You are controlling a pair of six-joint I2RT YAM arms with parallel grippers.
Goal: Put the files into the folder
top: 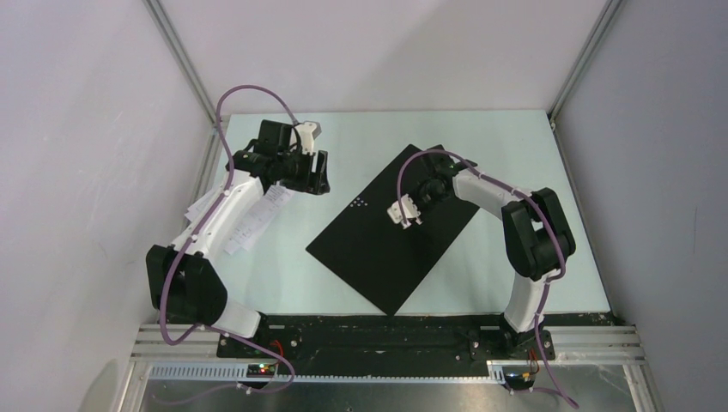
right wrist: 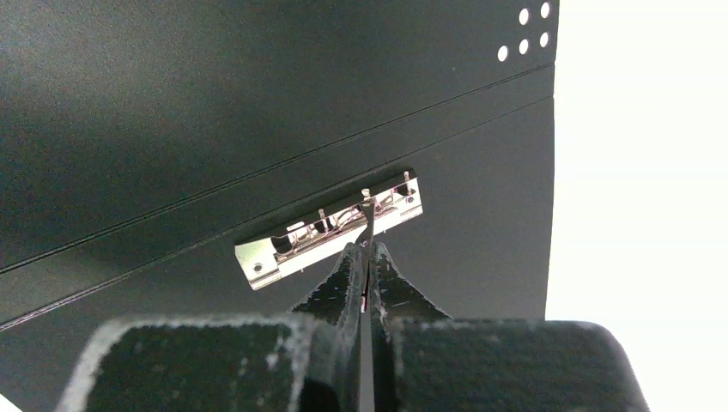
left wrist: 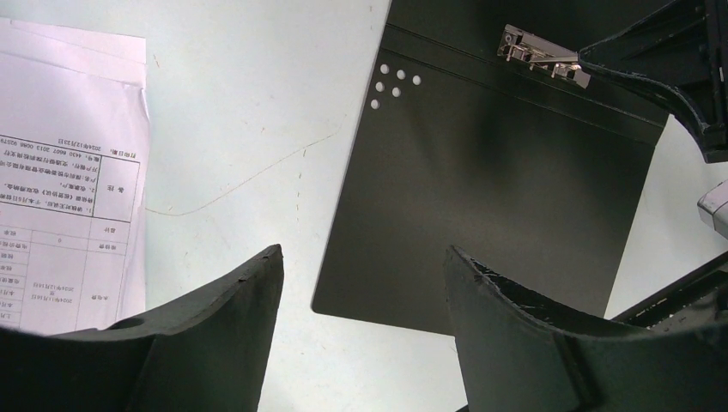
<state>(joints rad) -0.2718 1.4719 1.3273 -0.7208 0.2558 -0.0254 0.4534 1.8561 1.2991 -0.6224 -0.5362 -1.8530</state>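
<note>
The files (top: 257, 219), thin white printed sheets, lie in a loose stack at the left of the table (top: 515, 172), partly under my left arm and well apart from the folder (top: 378, 249). I judge them light, limp and slippery against one another. A pinch at one free edge would probably let the stack sag and fan, so sliding them flat looks safer than lifting.

The folder lies spread open at the middle of the table, black inside up and turned at an angle. It looks stiff, flat and hard to grip at the board itself.

The clip (right wrist: 330, 230), a small bright metal spring fitting near the folder's spine, is the one part that offers a hold.

My right claw (right wrist: 367, 249) is clenched, its tips pressed together on what seems to be the clip's thin upright lever (right wrist: 367, 210). This lever is narrow and smooth, and I expect that it could slip out sideways.

My left claw (left wrist: 360, 275) stands released, holding nothing, over bare table between the files and the folder's near corner.
</note>
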